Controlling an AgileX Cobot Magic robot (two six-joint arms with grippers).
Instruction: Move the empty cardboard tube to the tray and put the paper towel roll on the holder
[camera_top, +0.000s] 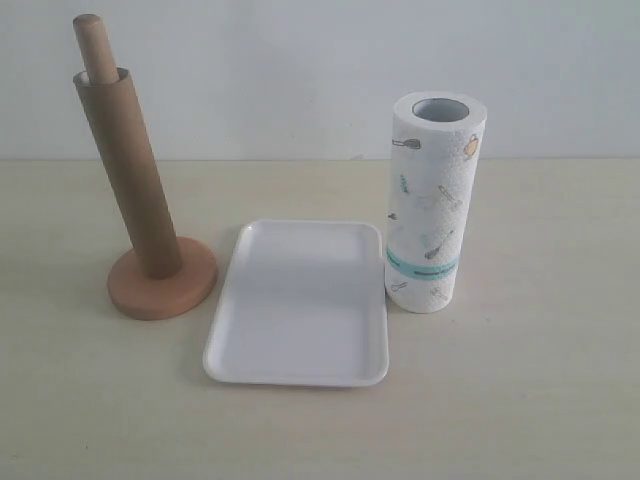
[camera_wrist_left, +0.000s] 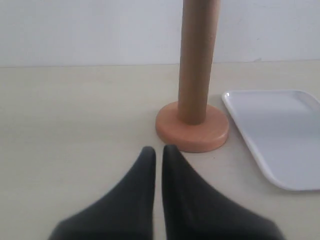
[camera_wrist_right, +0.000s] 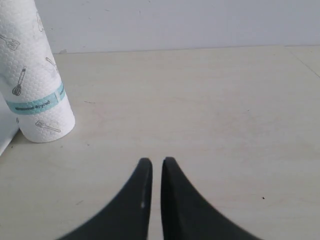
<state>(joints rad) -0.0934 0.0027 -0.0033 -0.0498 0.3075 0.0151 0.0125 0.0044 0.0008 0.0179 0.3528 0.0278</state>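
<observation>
- Left end effector (camera_wrist_left: 159, 150), right end effector (camera_wrist_right: 156, 162): closed together, empty; shown in wrist views only.
- Tip of holder (camera_top: 165, 290) above empty cardboard tube (camera_top: 125, 170): exterior only.
- Pale desk (camera_top: 520, 380), white wall (camera_top: 300, 70).

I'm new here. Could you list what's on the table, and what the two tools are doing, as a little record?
holder: stands left of the tray
cardboard tube: sleeved over the holder's rod, tip showing
tray: white, empty, centre
paper towel roll: upright, right of tray
left tool: shut, empty, facing holder
right tool: shut, empty, roll in sight
</observation>
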